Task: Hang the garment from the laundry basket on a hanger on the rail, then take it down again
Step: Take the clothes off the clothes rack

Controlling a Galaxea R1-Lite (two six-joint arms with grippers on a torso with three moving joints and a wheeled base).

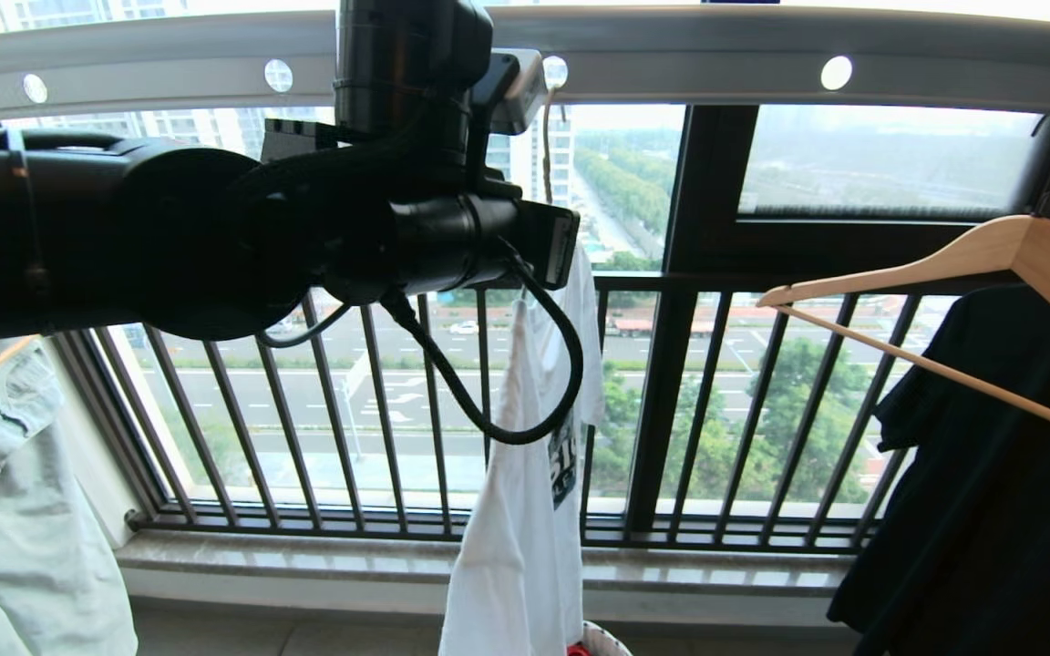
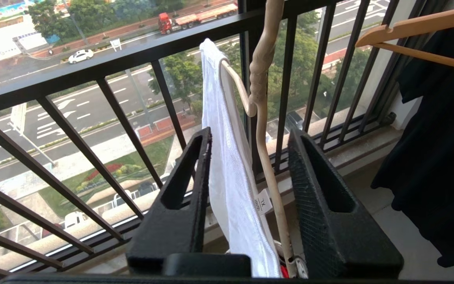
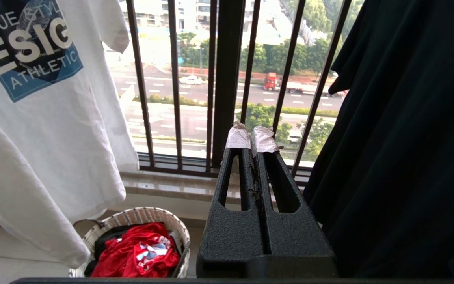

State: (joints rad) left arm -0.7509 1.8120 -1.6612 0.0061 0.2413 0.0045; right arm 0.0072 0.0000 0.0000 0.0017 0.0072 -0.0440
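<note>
The white T-shirt garment hangs edge-on from the cream wire hanger. The hanger's long hook rises to a hole in the grey rail. My left arm reaches up across the head view to the shirt's top. My left gripper is open. The shirt's ribbed collar and the hanger wire run between its jaws; one finger lies against the cloth, the other is apart from the wire. My right gripper is shut on nothing, held up between the white shirt and the black shirt.
A red garment lies in the basket. On the right a black shirt hangs on a wooden hanger. Pale denim hangs at the far left. The black window railing and a stone sill stand behind.
</note>
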